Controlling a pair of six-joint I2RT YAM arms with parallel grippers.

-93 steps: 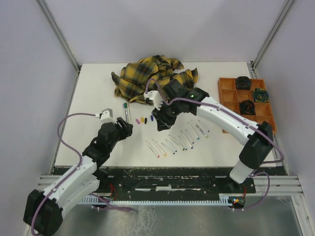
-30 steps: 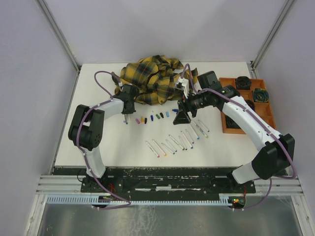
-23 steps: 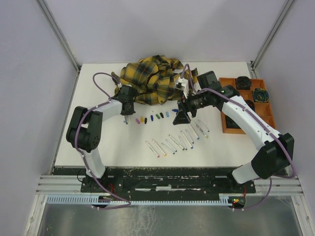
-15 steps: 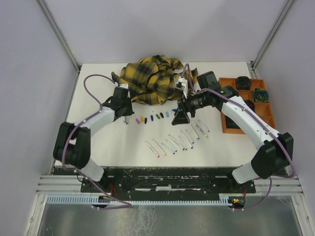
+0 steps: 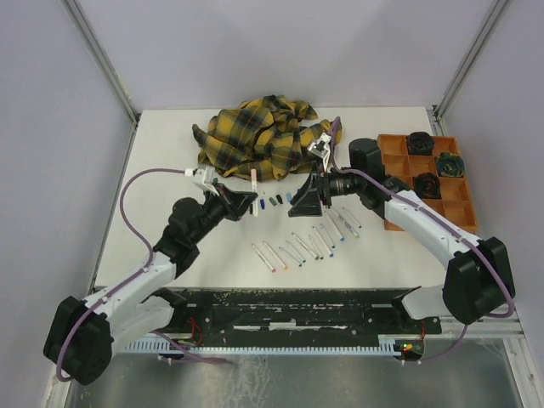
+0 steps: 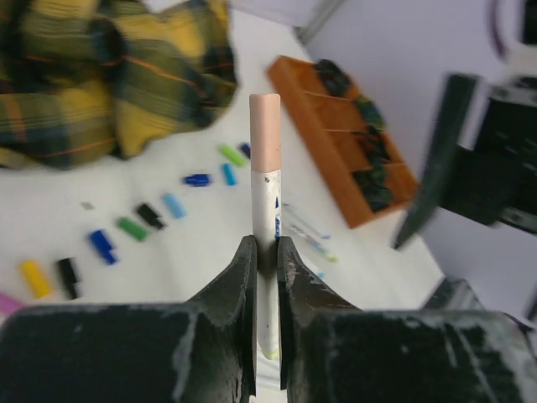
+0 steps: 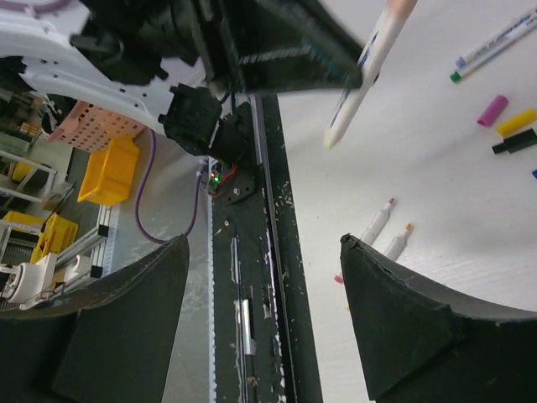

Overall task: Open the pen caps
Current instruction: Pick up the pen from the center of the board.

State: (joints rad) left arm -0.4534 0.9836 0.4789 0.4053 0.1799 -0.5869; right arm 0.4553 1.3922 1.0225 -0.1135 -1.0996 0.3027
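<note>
My left gripper (image 5: 252, 198) (image 6: 267, 252) is shut on a white pen (image 5: 254, 182) (image 6: 267, 210), held upright above the table with its peach cap (image 6: 265, 126) on top. My right gripper (image 5: 303, 204) (image 7: 264, 252) stands open just right of it, nothing between its wide black fingers (image 7: 419, 311). In the right wrist view the held pen (image 7: 361, 75) shows at the top, ahead of the fingers and apart from them. Loose pen caps (image 5: 274, 202) (image 6: 132, 228) lie in a row on the table. More pens (image 5: 310, 242) (image 7: 379, 225) lie side by side in front of them.
A yellow-and-black plaid cloth (image 5: 263, 136) (image 6: 101, 75) lies bunched at the back. An orange compartment tray (image 5: 425, 170) (image 6: 336, 126) with dark rolled items sits at the right. The black base rail (image 5: 297, 306) runs along the near edge.
My left arm has swung from beside the cloth toward the middle and now holds a pen upright off the table. My right gripper has turned toward it.
</note>
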